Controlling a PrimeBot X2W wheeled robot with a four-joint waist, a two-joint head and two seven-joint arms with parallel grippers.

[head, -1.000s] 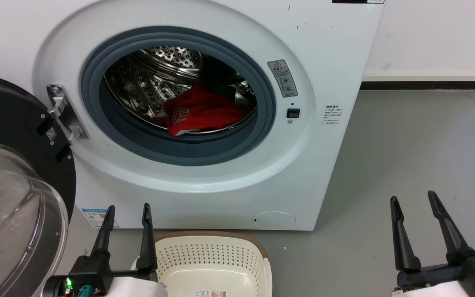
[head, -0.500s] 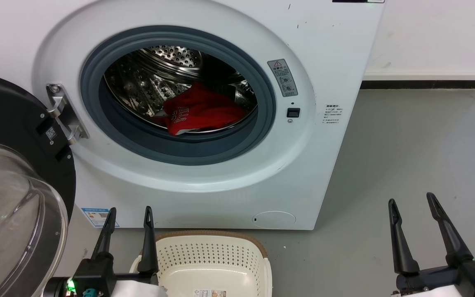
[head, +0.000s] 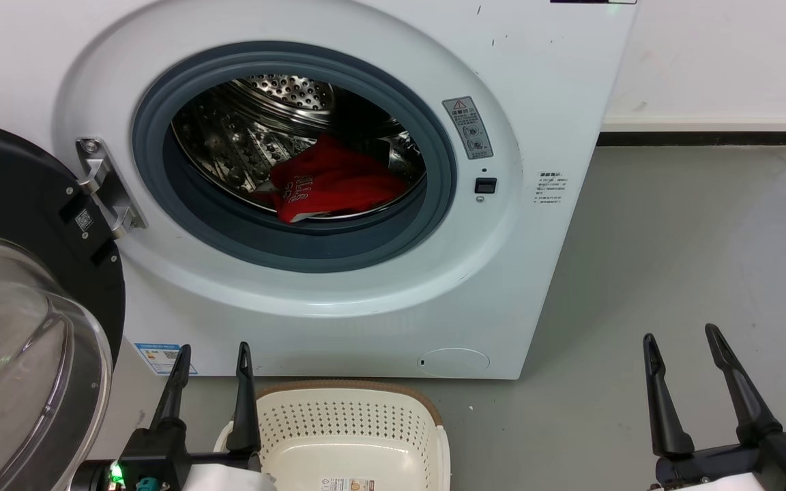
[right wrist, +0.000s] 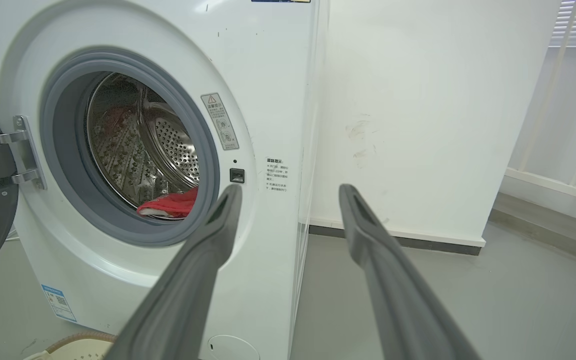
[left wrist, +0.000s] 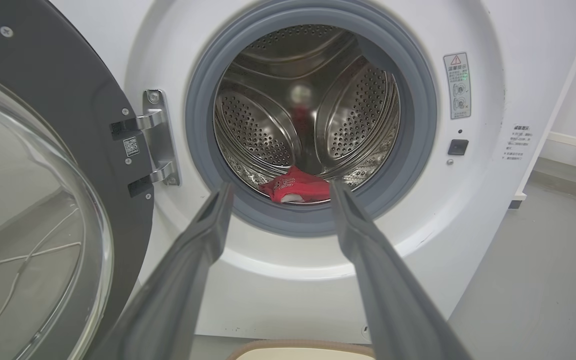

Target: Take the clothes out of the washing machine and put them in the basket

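The clothes [head: 331, 181] are lying inside the washing machine [head: 536, 88], whose door [head: 18, 204] is hanging open. The basket [head: 352, 416] is sitting just in front of it. The left gripper [head: 214, 346] and right gripper [head: 680, 332] are hovering before it, fingers spread, holding nothing.

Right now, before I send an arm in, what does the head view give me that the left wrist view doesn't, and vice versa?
Head view adds: the right pincer, open, right of the washing machine, and the perforated inside of the basket, holding no garment in the part shown. Left wrist view adds: the drum's rear wall, seen straight on. Both: the red clothes at the drum's front, the open door, the open left pincer.
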